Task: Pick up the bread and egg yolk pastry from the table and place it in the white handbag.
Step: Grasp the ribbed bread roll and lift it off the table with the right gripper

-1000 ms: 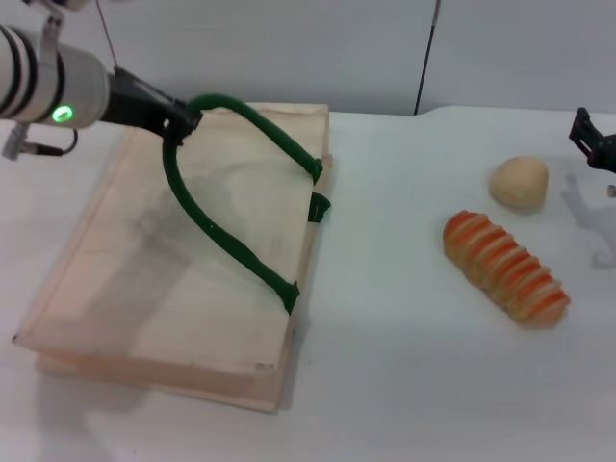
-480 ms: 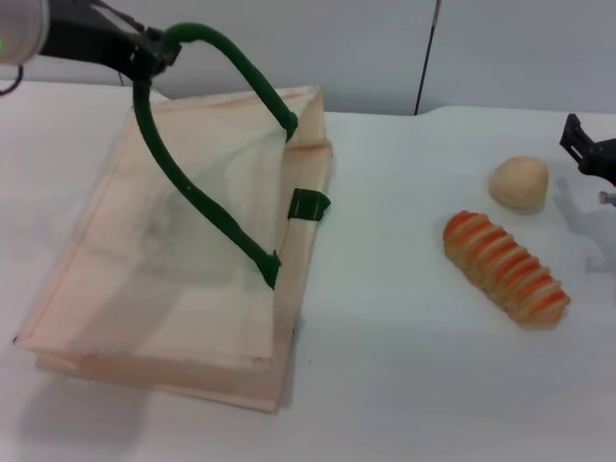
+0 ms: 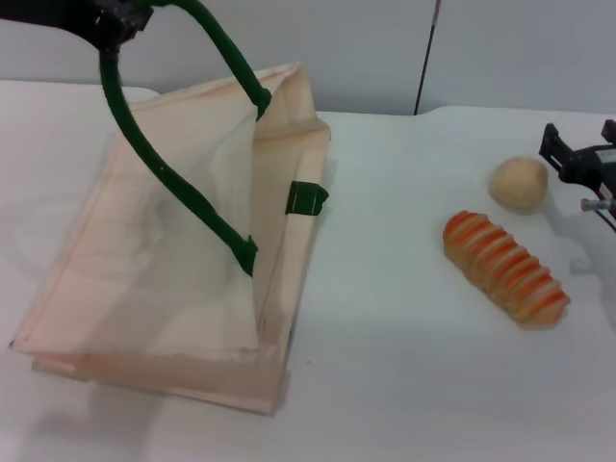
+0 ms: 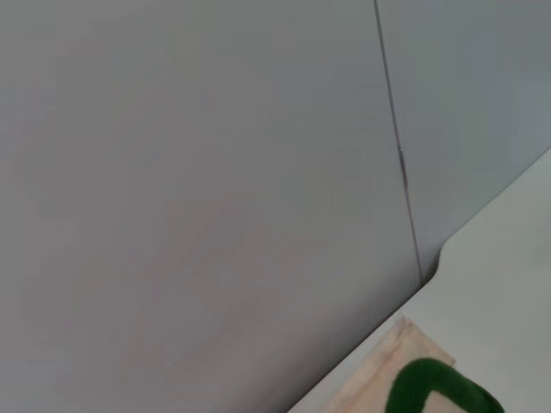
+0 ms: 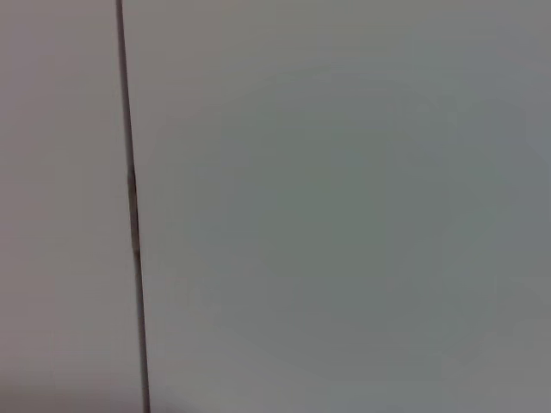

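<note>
The white handbag (image 3: 144, 269) lies on the left of the table. My left gripper (image 3: 120, 17) is shut on its upper green handle (image 3: 164, 173) at the top left and holds it up, so the top panel stands raised and the mouth gapes towards the right. The handle also shows in the left wrist view (image 4: 435, 391). The striped bread (image 3: 505, 268) lies at the right. The round egg yolk pastry (image 3: 518, 182) sits just behind it. My right gripper (image 3: 577, 159) hovers open just right of the pastry, apart from it.
The second green handle's tab (image 3: 306, 197) sticks out at the bag's right edge. The white table (image 3: 385, 337) has a grey wall behind it. The right wrist view shows only the wall.
My left gripper has risen and drawn the handle up and to the left, lifting the bag's top panel and opening its mouth. My right gripper has moved left, closer to the pastry.
</note>
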### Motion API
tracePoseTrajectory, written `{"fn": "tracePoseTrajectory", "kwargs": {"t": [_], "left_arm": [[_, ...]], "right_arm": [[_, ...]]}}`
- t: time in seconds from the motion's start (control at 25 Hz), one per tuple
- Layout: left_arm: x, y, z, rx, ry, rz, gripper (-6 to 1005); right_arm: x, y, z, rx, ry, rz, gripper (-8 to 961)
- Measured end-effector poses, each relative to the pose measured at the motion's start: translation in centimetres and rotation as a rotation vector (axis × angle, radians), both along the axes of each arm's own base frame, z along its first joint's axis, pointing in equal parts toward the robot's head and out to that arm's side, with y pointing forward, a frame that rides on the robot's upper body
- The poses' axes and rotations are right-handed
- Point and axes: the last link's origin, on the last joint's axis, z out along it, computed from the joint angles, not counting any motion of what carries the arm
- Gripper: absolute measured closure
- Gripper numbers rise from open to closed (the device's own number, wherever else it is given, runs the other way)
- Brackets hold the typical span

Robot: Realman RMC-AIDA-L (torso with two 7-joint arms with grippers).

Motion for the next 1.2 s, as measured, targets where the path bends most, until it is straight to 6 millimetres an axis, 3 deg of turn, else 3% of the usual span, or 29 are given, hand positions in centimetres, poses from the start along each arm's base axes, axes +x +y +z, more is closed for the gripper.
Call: {"fn": "tracePoseTrajectory", "kwargs": {"t": [0.48,0.76,1.2], "left_arm": [[1.0,-0.3,0.7,-0.047,0.025,0.000,876],[1.0,-0.4,2.1,-0.054,0.049,-0.004,876],[0.3,-0.2,3.3,-0.016,0.103,0.024,877]], "right_arm": [[-1.1,-0.5,-1.4,-0.063,-0.004,0.048,117],[-0.6,-0.9,-1.5,-0.072,-0.007,0.035,117],[-2.5,-0.2,-1.7,-0.085,0.000,0.101,117]]}}
